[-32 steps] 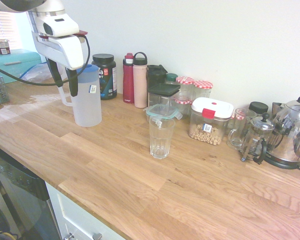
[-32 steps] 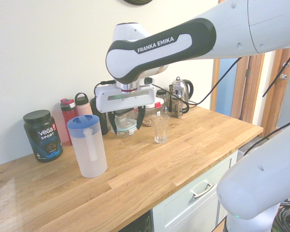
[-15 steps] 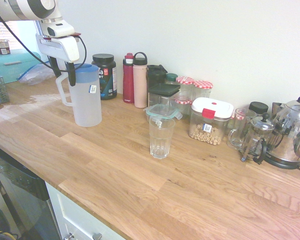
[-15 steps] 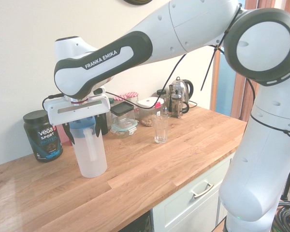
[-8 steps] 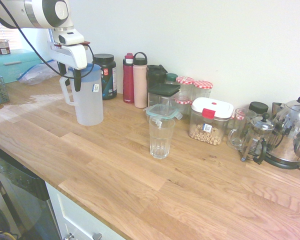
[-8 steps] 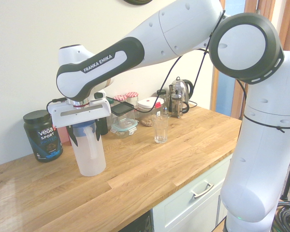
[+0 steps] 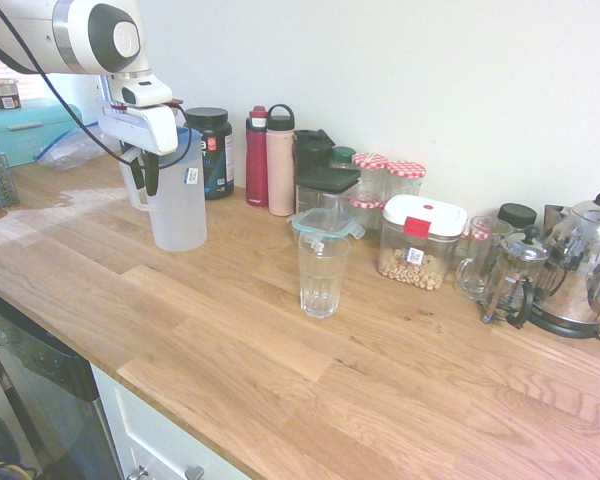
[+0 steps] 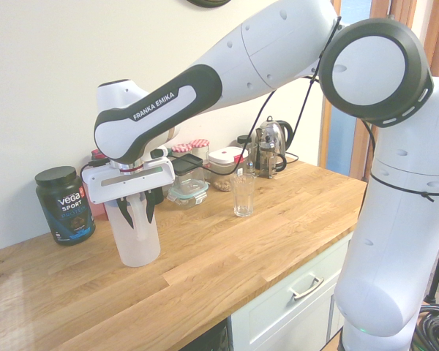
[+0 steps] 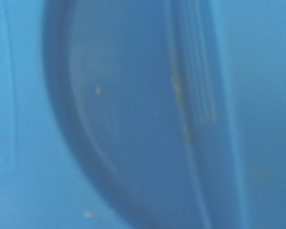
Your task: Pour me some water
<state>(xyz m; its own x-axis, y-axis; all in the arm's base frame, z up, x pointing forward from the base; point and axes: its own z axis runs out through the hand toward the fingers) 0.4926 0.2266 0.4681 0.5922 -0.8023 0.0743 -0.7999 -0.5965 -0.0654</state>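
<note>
Most of the pitcher's point(image 8: 137, 238) blue lid point(image 9: 133, 114) hides under the pincer point(image 8: 133, 208), fingers straddling the handle, grip unclear

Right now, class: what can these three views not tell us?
- Water level: the pitcher has frosted walls in both exterior views.
- Pitcher handle: partly behind the gripper in both.
- Wrist view: a blurred blue surface, likely the lid.
- Kettle: cut by the first exterior view's right edge.
</note>
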